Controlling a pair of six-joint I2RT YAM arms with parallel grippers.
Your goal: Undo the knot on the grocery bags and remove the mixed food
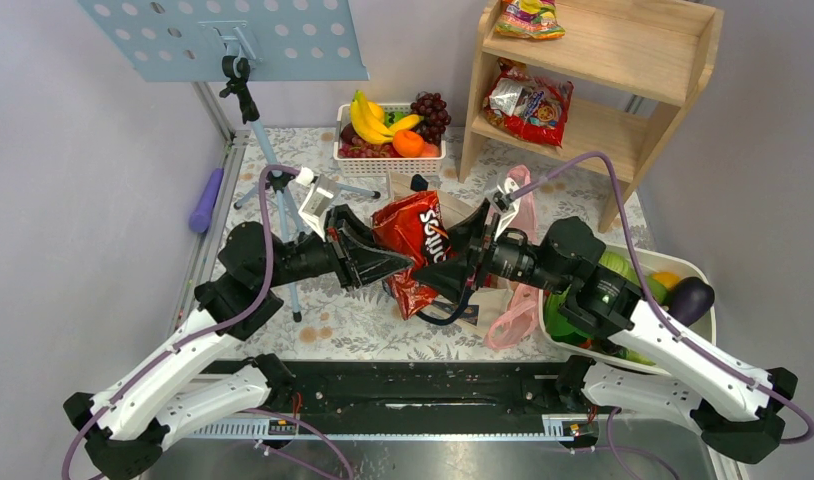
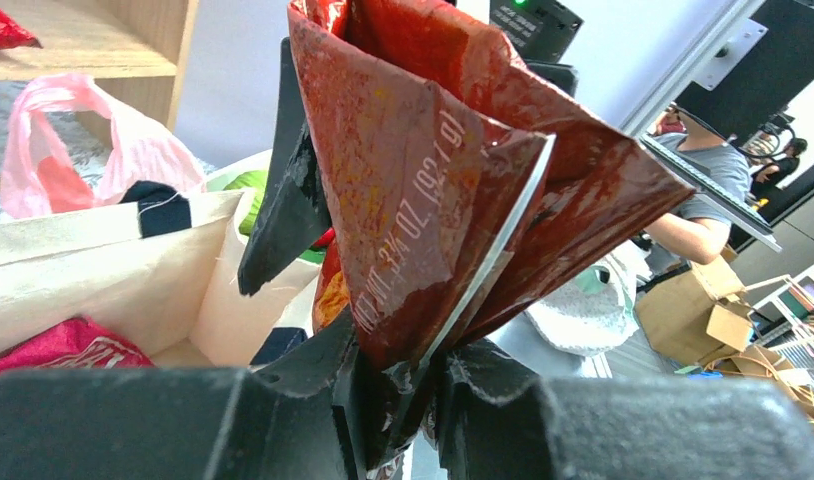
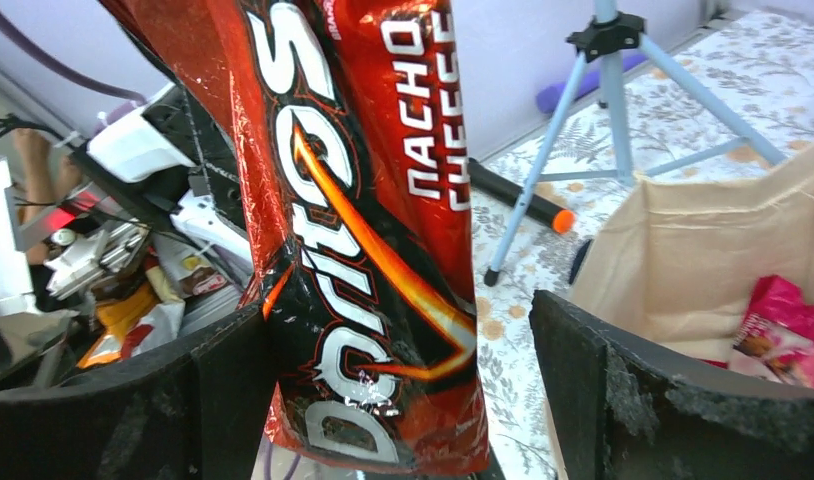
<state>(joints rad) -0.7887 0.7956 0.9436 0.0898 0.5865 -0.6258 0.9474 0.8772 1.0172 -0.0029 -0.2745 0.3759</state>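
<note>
1. Doritos bag [image 1: 415,240] (red, nacho cheese, so part of the mixed food) is up in the air over the beige canvas tote [image 2: 83,260], roughly mid-surface in the top view.
2. Left gripper [image 1: 388,262] comes in from 9 o'clock and is clamped on one end of the packet. In the left wrist view the foil is pinched tight and fans out beyond the jaws.
3. Right gripper [image 3: 400,305] comes in from 3 o'clock with its jaws spread wide, one on each side of the packet and gripping nothing. The packet hangs closer to one jaw, and I can't tell if it brushes it.
4. The bit that matters: from above, the packet's long axis runs roughly 12 to 6 o'clock, crosswise to both arms. Both grippers are right at it, but only the left one holds it. My guess is a handover. The right would just need to close where it is, since the packet is already between its jaws.
5. Pink grocery bag [image 1: 518,260] lies draped at about 3 o'clock of the packet, just beside the tote and under the right arm. I can't pick out a knot on it. In the left wrist view a handle loop looks loose, but don't quote me.
6. There's a magenta snack packet [image 3: 783,330] down inside the tote, so I'd say the unpacking isn't finished.
7. Risk-wise, the foil is slick and crinkly. If the left lets go before the right has a real pinch, it probably drops back into the tote.
</note>
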